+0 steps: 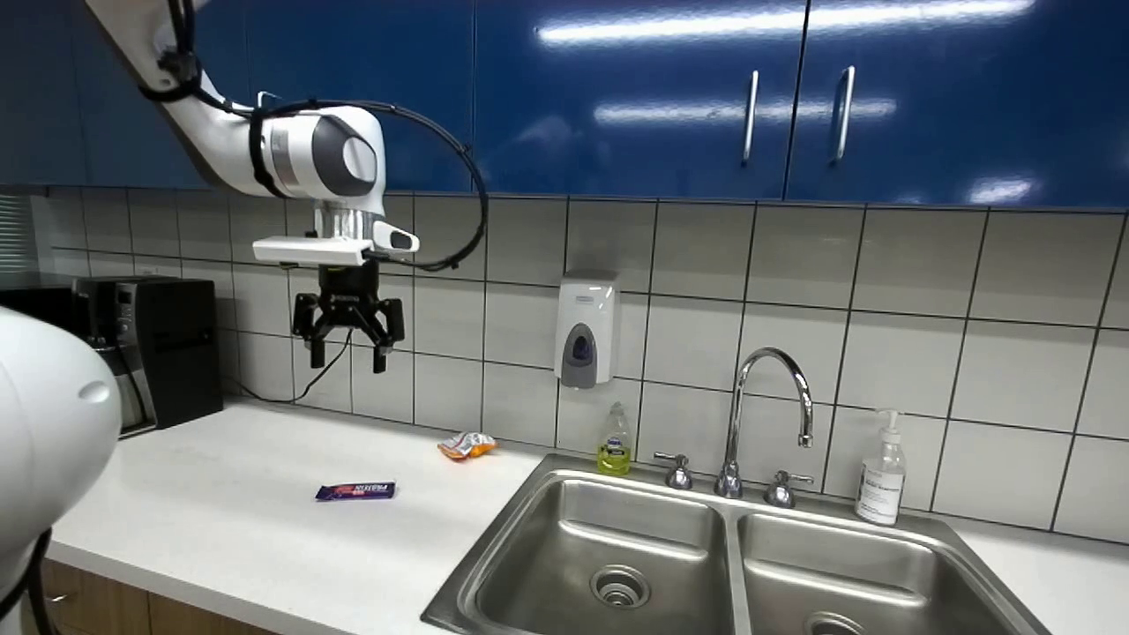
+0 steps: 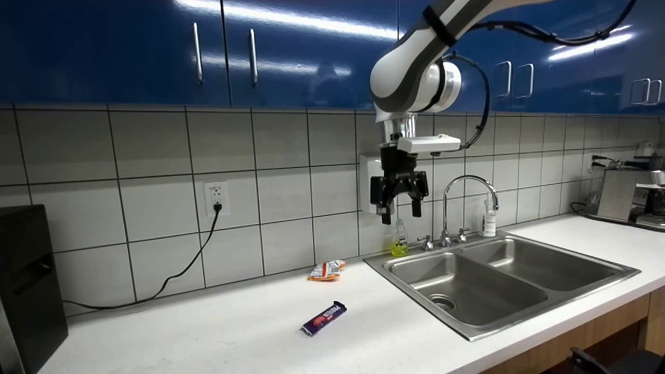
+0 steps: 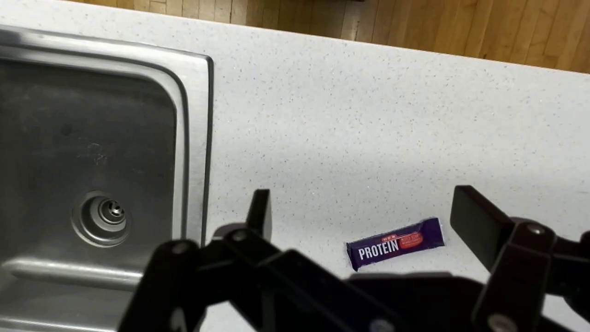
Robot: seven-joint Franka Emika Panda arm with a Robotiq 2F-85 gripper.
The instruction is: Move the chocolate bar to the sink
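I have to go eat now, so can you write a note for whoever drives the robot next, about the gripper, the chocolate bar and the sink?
Gripper: open, holding nothing, up in the air above the counter.
Chocolate bar: the purple one marked PROTEIN, lying flat on the counter, apart from the sink.
Done: no part of the move yet; the bar is not gripped.
Left: probably come down over the bar, close on it, lift, carry it over the sink and let go. Leave the orange-and-white packet alone.
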